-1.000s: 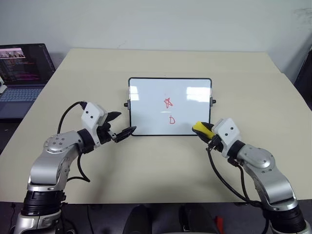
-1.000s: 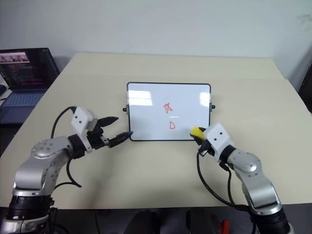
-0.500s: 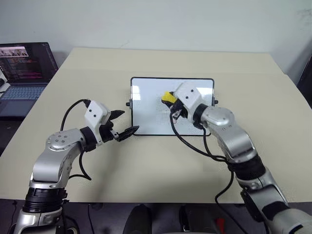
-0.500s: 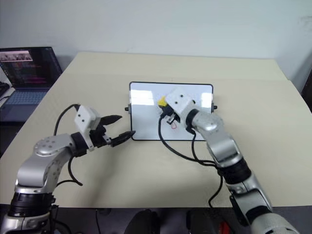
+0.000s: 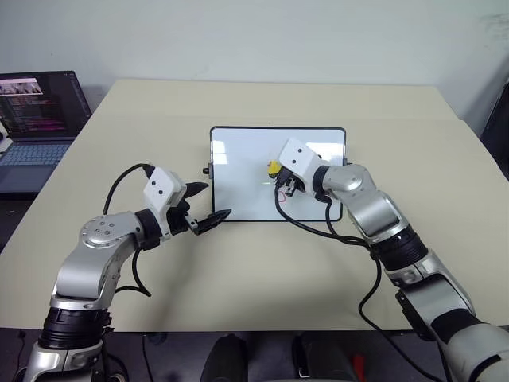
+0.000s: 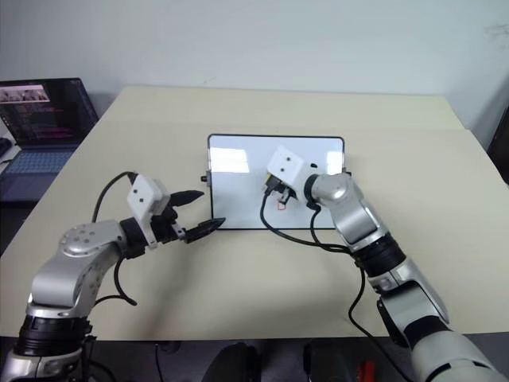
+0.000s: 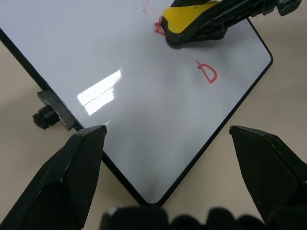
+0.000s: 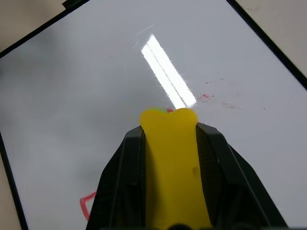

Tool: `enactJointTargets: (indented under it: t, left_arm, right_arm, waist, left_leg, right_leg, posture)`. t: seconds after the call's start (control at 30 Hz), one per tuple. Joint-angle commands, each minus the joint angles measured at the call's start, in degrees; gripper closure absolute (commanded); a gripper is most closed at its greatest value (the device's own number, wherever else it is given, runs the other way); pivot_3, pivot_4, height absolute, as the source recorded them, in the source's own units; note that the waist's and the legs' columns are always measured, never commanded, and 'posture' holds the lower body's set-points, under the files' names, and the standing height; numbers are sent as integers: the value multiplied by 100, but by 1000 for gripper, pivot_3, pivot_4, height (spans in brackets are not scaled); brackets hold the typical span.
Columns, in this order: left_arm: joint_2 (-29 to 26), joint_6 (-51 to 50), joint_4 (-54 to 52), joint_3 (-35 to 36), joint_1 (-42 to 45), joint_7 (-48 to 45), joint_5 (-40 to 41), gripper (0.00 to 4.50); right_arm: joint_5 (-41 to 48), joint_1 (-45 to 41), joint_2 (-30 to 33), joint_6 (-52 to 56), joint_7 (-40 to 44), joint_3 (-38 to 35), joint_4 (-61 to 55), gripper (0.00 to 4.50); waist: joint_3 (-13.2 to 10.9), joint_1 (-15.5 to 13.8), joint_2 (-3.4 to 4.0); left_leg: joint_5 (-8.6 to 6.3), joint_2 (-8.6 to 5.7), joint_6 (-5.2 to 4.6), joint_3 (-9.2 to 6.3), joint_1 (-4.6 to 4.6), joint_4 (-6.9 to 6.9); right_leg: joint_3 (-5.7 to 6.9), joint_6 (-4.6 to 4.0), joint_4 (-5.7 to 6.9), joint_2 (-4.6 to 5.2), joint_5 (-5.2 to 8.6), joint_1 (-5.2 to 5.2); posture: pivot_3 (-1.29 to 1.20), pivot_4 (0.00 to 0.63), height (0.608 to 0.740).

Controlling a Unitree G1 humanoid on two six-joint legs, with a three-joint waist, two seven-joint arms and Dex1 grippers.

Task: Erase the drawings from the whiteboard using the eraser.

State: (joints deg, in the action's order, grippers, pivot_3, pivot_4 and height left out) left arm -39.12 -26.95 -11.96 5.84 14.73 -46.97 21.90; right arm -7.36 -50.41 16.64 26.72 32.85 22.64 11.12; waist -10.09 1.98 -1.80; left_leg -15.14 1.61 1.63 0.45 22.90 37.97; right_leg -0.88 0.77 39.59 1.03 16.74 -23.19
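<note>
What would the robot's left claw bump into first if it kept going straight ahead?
Probably the whiteboard: the open left gripper aims at its near corner, with bare white surface ahead. Depth is hard to judge.

Beige table (image 5: 262, 270) with a seam line across its far part. Open laptop (image 5: 36, 119) sits off the table's far-left corner, on a separate lower surface; screen lit with dark windows and coloured text, keyboard facing the near side. Plain pale wall (image 5: 262, 36) runs behind the table's far edge.
</note>
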Motion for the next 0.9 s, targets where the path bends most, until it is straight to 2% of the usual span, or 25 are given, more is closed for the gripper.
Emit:
enactJointTargets:
  t: [0.03,0.17,0.37,0.57,0.67,0.9]
  left_arm:
    - [-67,93,-214,28,15,-32,1,0]
    - [-57,102,-208,11,19,-29,0,0]
    - [-20,116,-212,-6,4,-15,1,0]
    - [-14,123,-199,-36,18,-30,9,0]
    - [-9,126,-196,-48,19,-32,12,0]
    - [10,99,-247,-57,-9,-7,23,0]
  right_arm:
    - [-243,-502,-88,-397,-550,-340,475,3378]
    - [-223,-576,-143,-474,-384,-293,633,3378]
    - [-340,-47,87,-246,505,194,148,3378]
    - [-538,-379,-152,-615,-339,-195,488,3378]
    - [-550,-514,-219,-749,-506,-276,643,3378]
    - [-535,-143,30,-368,489,171,412,3378]
  waist:
    - [0,-1,0]
    - [0,-11,0]
    - [1,-14,-1]
    - [0,-12,0]
    - [0,-12,0]
    - [0,-14,0]
  left_leg:
    - [1,-1,0,1,-3,0]
    - [2,0,0,-4,-4,2]
    - [1,0,0,-2,2,1]
    - [4,0,-1,-4,-9,6]
    - [7,0,-3,-6,-10,7]
    - [6,1,-3,-3,-1,1]
  right_leg:
    - [0,-1,10,0,-1,-2]
    - [4,-2,19,0,0,-2]
    - [2,-3,4,1,0,-2]
    - [3,-3,31,0,0,-1]
    - [4,-5,35,0,-1,-2]
    - [3,-6,12,0,0,-3]
  posture:
    - [0,150,740]
    - [0,150,740]
    - [0,150,740]
    - [0,150,740]
    - [0,150,740]
    - [0,150,740]
